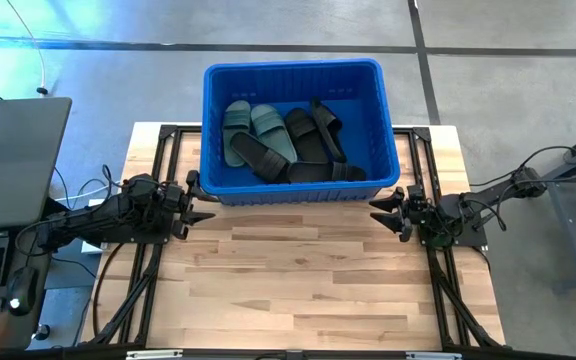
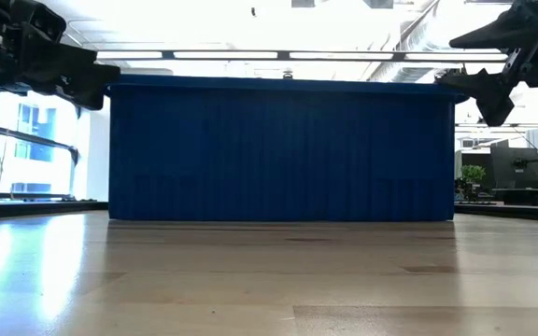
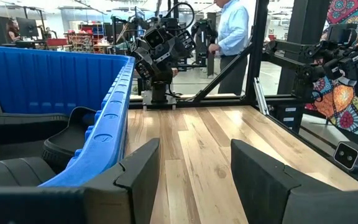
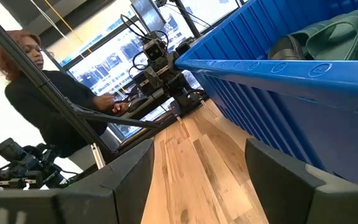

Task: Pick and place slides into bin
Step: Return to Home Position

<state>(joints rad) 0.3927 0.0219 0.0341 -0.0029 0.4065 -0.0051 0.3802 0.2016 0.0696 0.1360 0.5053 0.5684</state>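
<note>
Evidently the sorting is done: the slides point(image 1: 268, 140), two sage green and the rest black, lie heaped inside the bin point(image 1: 293, 66), a bright blue tub at the middle of the table's point(image 1: 308, 290) far edge. No slide shows on the bare wood. The left gripper point(image 1: 200, 197) hovers toward the table's left edge, just beside the bin's near corner. The right gripper point(image 1: 383, 212) mirrors it toward the right edge. Both pincers stand partly open and hold nothing. To return home well, each arm should probably draw back from the bin's rim slowly and evenly, fingers clear of the wall. No brand, label or writing can be read on bin or slides.
</note>
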